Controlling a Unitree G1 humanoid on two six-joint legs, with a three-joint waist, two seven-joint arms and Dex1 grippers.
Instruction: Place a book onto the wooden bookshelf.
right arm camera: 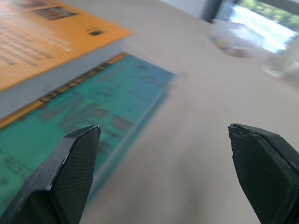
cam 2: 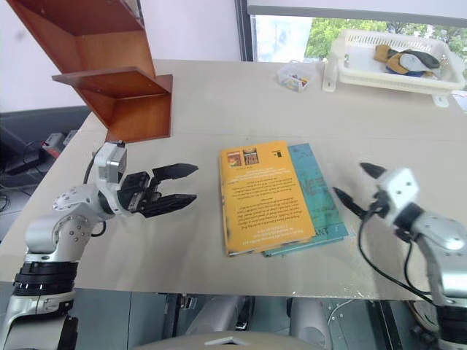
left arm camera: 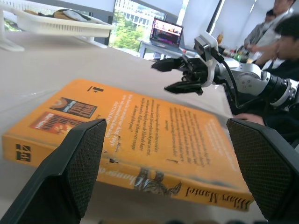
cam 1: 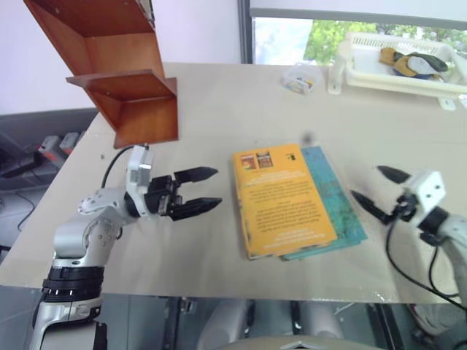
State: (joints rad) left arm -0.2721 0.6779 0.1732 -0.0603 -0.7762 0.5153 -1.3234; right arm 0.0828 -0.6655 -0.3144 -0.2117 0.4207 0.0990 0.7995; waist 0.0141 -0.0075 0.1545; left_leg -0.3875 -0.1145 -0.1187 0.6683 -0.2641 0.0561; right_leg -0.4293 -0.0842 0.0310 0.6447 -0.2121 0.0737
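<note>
the left gripper (cam 1: 195,191) had its two black fingers (cam 1: 197,174) spread wide and empty, pointing level across the worktop (cam 1: 219,109) at the spine of the book (cam 1: 281,198), near it but not touching. the right gripper (cam 1: 379,191) likewise had its fingers apart with nothing between them, aimed in from the other side, just off the edge of the teal book (cam 1: 336,197). the two hands seemed set to flank the stack, probably so the thick book could be taken from its edges. the yellow-orange book lay flat, back cover up, on top of the thinner teal one, about midway across the worktop and towards its near edge, the teal showing along the right side. the wooden bookshelf (cam 1: 120,69) stood at the far left corner, well apart from the books, its boards bare where visible. a white basket (cam 1: 398,69) sat at the far right corner, with a small clear box (cam 1: 301,78) beside it.
</note>
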